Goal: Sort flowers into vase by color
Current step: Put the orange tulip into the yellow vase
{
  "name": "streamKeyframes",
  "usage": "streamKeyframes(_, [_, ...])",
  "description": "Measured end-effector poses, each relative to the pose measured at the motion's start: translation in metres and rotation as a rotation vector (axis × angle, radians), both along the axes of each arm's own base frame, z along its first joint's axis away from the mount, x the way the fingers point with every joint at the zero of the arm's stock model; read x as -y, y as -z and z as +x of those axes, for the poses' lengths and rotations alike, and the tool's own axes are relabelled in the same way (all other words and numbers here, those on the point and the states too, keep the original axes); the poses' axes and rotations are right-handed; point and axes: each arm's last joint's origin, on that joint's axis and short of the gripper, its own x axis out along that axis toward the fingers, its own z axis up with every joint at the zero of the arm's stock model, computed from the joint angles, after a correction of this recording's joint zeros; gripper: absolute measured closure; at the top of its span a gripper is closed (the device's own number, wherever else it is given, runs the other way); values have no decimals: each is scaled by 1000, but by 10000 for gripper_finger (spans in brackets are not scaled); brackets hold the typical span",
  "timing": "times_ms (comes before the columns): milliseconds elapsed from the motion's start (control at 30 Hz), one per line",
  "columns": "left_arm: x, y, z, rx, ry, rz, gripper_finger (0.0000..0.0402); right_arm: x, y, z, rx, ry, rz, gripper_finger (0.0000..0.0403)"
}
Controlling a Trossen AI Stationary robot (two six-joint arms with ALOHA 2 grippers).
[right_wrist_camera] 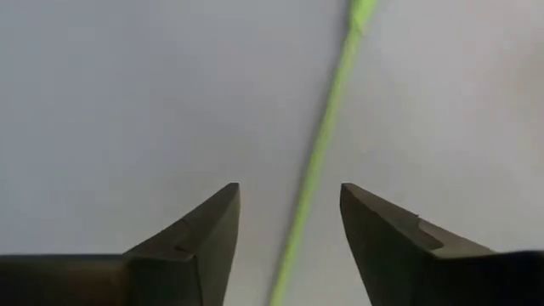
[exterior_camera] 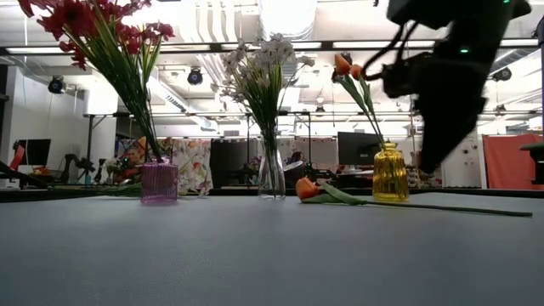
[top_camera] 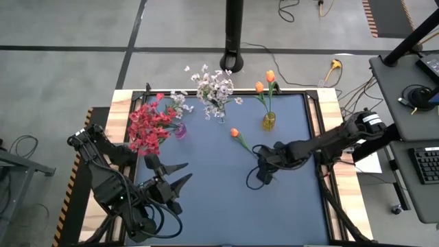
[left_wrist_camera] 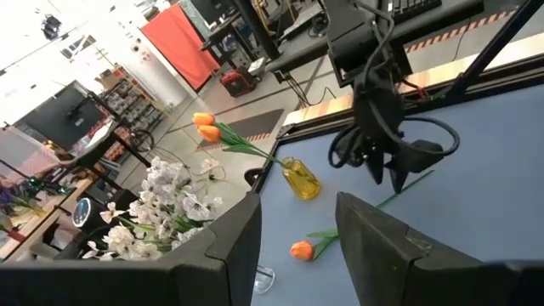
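A: High view, centre of frame: one orange tulip (top_camera: pixel 235 133) lies flat on the blue mat (top_camera: pixel 206 206), bloom toward the upper left, stem running down-right under the right gripper (top_camera: pixel 263 177). Fingers there cannot be made out from above.

B: Right wrist view settles it. Both fingers (right_wrist_camera: pixel 195 234) about half open, the green stem (right_wrist_camera: pixel 314 178) running up between them, touching neither (mat visible on both sides).

A: Low view adds the vases in a row: pink vase (exterior_camera: pixel 159 182) with red flowers (exterior_camera: pixel 93 25) at left, clear vase (exterior_camera: pixel 272 174) with white flowers (exterior_camera: pixel 263 64) in the middle, yellow vase (exterior_camera: pixel 390 172) with two orange tulips (exterior_camera: pixel 344 66) at right. The loose tulip's bloom lies on the mat between the clear vase and the yellow one.

B: From above, those three sit along the upper part of the mat.

A: Left gripper (top_camera: pixel 171 175), lower left of the high view, fingers parted, holding nothing, well apart from all flowers.

B: Left wrist view confirms the gap between its fingers (left_wrist_camera: pixel 378 246), and looks across at the right arm (left_wrist_camera: pixel 374 93) hanging over the stem.
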Motion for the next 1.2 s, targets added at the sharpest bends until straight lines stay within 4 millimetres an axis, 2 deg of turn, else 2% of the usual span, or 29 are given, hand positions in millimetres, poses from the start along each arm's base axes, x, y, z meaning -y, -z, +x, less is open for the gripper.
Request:
streamKeyframes(133, [0, 0, 0, 1, -2, 2, 264, 12, 6, 16, 78, -20, -22, 184])
streamKeyframes(333, [0, 0, 1, 1, -4, 3, 264, 37, 22, 34, 102, -3, -73, 172])
streamKeyframes(533, [-1, 0, 2, 1, -9, 3, 264, 55, 52, 50, 78, 23, -102, 176])
streamKeyframes(700, [-2, 0, 2, 2, -10, 4, 264, 59, 64, 53, 56, 49, -114, 189])
streamKeyframes(900, [-2, 0, 2, 2, -10, 5, 264, 60, 61, 52, 66, 68, -117, 236])
streamKeyframes(1200, [-2, 1, 2, 1, -11, 6, 264, 61, 54, 50, 84, 77, -133, 350])
